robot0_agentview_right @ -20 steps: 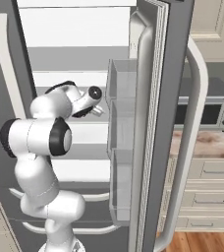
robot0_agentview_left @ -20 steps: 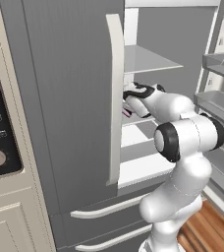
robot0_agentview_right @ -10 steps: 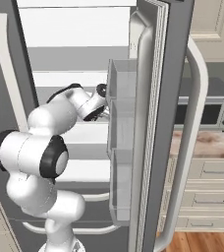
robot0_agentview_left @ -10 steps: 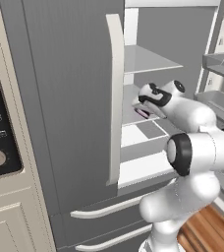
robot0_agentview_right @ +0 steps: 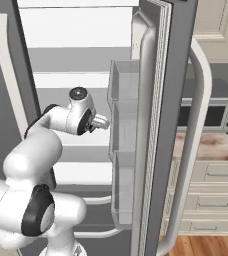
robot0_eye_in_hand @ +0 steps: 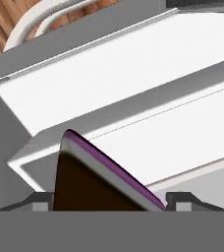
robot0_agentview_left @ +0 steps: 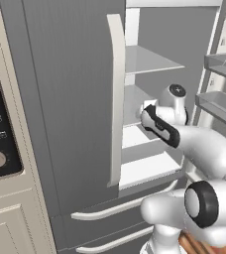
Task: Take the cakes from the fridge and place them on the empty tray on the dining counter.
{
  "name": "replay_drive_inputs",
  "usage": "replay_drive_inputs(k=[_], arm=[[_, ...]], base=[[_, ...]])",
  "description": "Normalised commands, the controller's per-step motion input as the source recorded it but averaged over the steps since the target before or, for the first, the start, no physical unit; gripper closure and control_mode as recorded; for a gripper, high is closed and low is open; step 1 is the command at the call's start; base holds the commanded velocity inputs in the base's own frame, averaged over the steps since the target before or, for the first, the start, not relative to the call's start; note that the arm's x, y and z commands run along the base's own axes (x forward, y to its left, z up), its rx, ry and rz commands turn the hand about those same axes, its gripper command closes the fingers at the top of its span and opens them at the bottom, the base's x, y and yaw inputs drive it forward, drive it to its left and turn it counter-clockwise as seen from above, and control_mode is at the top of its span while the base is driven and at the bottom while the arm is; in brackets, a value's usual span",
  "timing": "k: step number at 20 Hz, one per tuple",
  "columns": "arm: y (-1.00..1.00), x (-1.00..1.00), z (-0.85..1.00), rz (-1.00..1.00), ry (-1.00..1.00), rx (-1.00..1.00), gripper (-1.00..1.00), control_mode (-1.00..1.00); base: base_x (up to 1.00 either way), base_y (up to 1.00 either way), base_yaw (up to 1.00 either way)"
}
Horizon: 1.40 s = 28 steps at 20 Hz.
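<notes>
1. Gripper (robot0_eye_in_hand: 106, 199): jaws stand wide apart, one dark fingertip (robot0_eye_in_hand: 39, 201) on each side of the chocolate cake wedge (robot0_eye_in_hand: 92, 182); whether the pads touch it cannot be told.
2. Wedge: smooth dark-brown face, thin pale and purple-pink layer along its slanted top edge, triangular outline. It sits between the fingertips, above a white fridge shelf (robot0_eye_in_hand: 133, 83).
3. Fridge (robot0_agentview_left: 65, 99): matte dark grey door, long curved cream handle (robot0_agentview_left: 116, 99), flat white shelves inside.
4. Open right door (robot0_agentview_right: 158, 125) carries clear bins; the arm reaches through the gap between the doors.
</notes>
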Motion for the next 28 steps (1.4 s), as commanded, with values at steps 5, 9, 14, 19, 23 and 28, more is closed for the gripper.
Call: replay_drive_inputs(k=[5, 9, 14, 19, 23, 28], arm=[[0.0, -1.0, 0.22, -0.17, 0.1, -0.12, 1.0, -1.0], [0.0, -0.97, 0.1, -0.17, 0.13, -0.11, 1.0, -1.0], [0.0, -0.65, 0.07, -0.06, 0.15, -0.02, 1.0, -1.0], [0.0, -0.17, 0.02, 0.06, 0.17, 0.0, 1.0, -1.0], [0.0, -0.35, 0.1, 0.18, 0.06, 0.0, 1.0, -1.0], [0.0, -0.52, 0.09, 0.19, 0.0, 0.0, 1.0, -1.0]], base=[[0.0, 0.0, 0.0], [0.0, 0.0, 0.0], [0.0, 0.0, 0.0], [0.0, 0.0, 0.0], [0.0, 0.0, 0.0], [0.0, 0.0, 0.0]])
